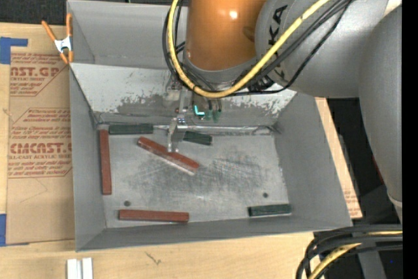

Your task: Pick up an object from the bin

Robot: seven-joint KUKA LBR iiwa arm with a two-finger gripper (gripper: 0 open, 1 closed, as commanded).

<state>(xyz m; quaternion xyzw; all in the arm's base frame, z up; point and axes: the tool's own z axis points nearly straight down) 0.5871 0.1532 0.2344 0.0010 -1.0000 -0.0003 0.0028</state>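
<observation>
Looking down from the camera view, the grey metal bin [85, 108] has sloping walls that narrow to a scuffed flat floor. The arm [339, 29] comes in from the right, with its orange cover [222, 16] and yellow cables [171, 29] hanging over the back wall. The gripper [175, 142] sits low at the back middle of the floor, right at the upper part of the slanted red-brown bar [171, 157], which lies crosswise near the centre. It seems to touch that bar, though the spot is small and shadowed. I cannot tell whether the gripper is open or shut, nor whether it has hold of anything. I count six bars, three red-brown and three dark. Besides the slanted one, the left red-brown bar [104, 162] lies lengthwise along the floor's left edge, and the front red-brown bar [153, 215] lies along the front edge. The back dark bar [130, 129] rests at the foot of the back wall, left of the gripper. The middle dark bar [197, 138] lies just right of the gripper, and the corner dark bar [270, 210] sits in the front right corner. The widest open floor is right of centre, between the slanted bar and the corner piece. The wrist hides part of the back wall, and the arm is cut off at the right.
</observation>
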